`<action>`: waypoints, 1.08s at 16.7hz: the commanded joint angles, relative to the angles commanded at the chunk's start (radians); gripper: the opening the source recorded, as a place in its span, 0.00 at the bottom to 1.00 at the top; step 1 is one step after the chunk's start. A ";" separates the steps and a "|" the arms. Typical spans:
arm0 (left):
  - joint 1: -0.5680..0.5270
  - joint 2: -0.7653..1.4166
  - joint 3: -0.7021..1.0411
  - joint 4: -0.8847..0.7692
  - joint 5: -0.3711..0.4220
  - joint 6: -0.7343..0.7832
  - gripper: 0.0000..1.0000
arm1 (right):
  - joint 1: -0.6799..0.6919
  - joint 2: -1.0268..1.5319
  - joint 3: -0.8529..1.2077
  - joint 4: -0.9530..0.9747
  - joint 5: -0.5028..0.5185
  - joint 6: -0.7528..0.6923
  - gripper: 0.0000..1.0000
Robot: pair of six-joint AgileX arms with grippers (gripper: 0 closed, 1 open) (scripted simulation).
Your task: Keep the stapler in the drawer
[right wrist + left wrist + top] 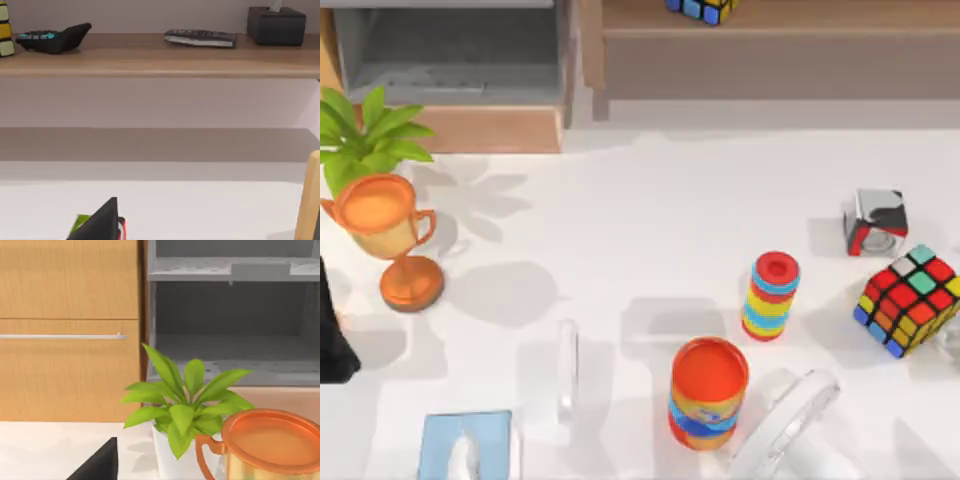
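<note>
Top view: white tabletop (620, 220) with an open-fronted grey shelf compartment at the far left; its light tan front panel faces the near side. The stapler (567, 370), a slim see-through bar, lies on the tabletop in the near part, left of centre, lengthwise near to far, well apart from the drawer. It is between the blue tissue box (468, 447) on its left and the orange can (707, 392) on its right, touching neither.

A larger curved see-through piece (785, 425) lies just right of the can. A stack of coloured rings (772, 295) stands beyond the can. A Rubik's cube (910, 300) and a black, white and red block (875, 222) sit at the right side. A green plant (365, 135) and an orange trophy cup (385, 225) stand at the left, just in front of the grey compartment. A long wooden shelf (770, 50) runs along the far right.

The left arm (330, 335) is at the left edge, apart from the stapler. Left wrist view: a dark part of the left gripper (97, 465) faces the plant, cup, open grey shelves and shut wooden drawer. Right wrist view: a dark part of the right gripper (100, 222) faces the shelf. For both, whether the jaws are open or closed cannot be told.
</note>
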 joint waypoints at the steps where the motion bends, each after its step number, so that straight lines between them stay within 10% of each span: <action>1: 0.000 0.000 0.000 0.000 0.000 0.000 1.00 | 0.000 0.000 0.000 0.000 0.000 0.000 1.00; 8: 0.060 0.205 0.103 0.115 0.036 0.159 1.00 | 0.000 0.000 0.000 0.000 0.000 0.000 1.00; 18: 0.243 1.112 0.527 0.577 0.226 0.790 1.00 | 0.000 0.000 0.000 0.000 0.000 0.000 1.00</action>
